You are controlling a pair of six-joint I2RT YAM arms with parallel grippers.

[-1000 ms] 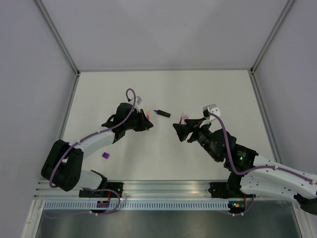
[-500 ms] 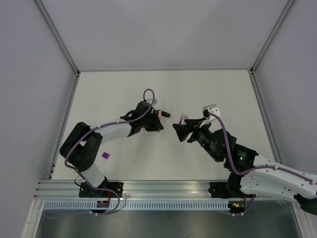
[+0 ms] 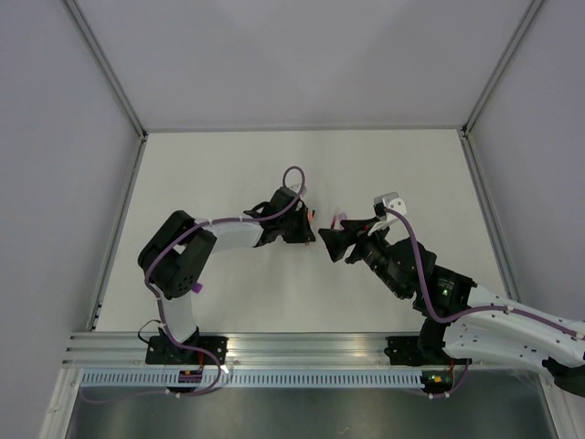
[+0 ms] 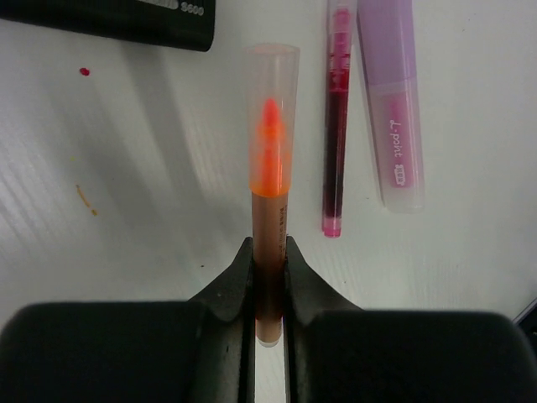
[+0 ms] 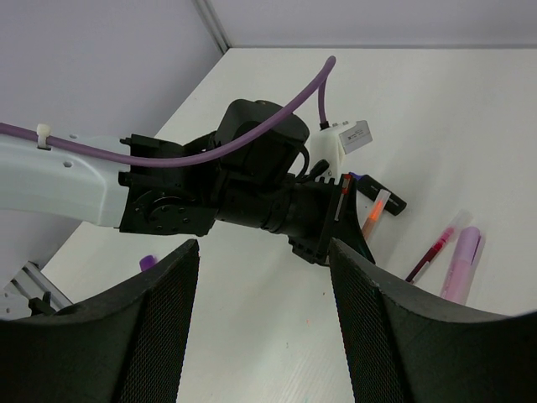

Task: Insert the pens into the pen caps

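My left gripper (image 4: 268,252) (image 3: 306,229) is shut on a peach-barrelled orange pen (image 4: 270,201) with a clear cap over its orange tip; the pen also shows in the right wrist view (image 5: 375,211). The dark navy pen (image 4: 109,17) (image 5: 382,195) lies just past that tip. The slim pink-red pen (image 4: 334,126) (image 5: 432,252) lies to its right, beside a pale pink-lilac marker (image 4: 393,109) (image 5: 461,264). The light purple cap (image 3: 196,286) (image 5: 148,262) lies by the left arm's elbow. My right gripper (image 3: 331,240) (image 5: 262,248) is open and empty, facing the left gripper.
Grey walls with aluminium posts enclose the white table (image 3: 384,165) on three sides. The aluminium rail (image 3: 302,346) with both arm bases runs along the near edge. The left arm (image 3: 219,240) stretches across the table's middle.
My left gripper has swung right with the orange pen, from left of the dark pen to over it, close to the right gripper. The right arm has not moved.
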